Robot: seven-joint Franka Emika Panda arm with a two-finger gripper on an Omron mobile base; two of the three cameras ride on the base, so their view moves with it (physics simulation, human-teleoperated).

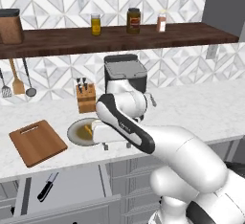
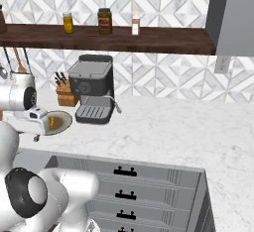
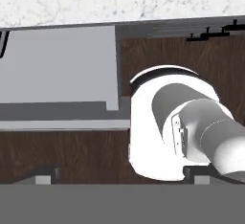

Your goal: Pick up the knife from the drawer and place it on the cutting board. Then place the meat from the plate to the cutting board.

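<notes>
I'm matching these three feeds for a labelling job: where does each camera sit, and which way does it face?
Left base view: behind the arm's left, facing the counter, reddish-brown wooden cutting board and open grey drawer; arm at lower right.
Right base view: behind its right, facing the counter; arm at lower left.
Hand view: on the hand, looking down into the drawer.
Both base views share the round olive-grey plate and black coffee machine.

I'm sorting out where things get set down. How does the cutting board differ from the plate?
The cutting board is rectangular and reddish-brown wood, while the plate is round and olive-grey with a paler rim. The cutting board lies bare, whereas the plate carries the small orange-yellow meat. The cutting board sits in the open at the left; the plate is partly hidden behind the arm. Both rest flat on the marble counter.
</notes>
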